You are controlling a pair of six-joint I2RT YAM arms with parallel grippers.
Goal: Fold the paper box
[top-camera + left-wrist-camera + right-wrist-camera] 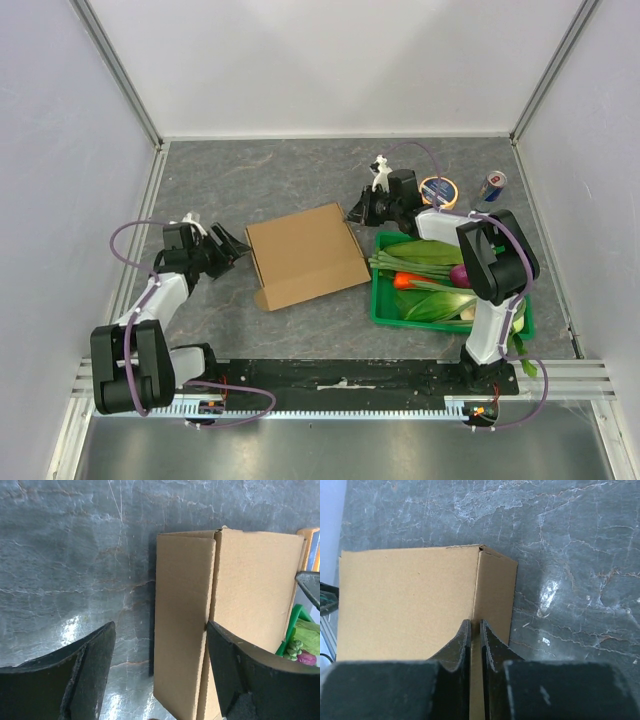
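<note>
paper box ctr | L end effector beside | R end effector at corner

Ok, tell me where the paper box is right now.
In the top view the paper box sits mid-table, between the left gripper on its left and the green crate on its right.
</note>
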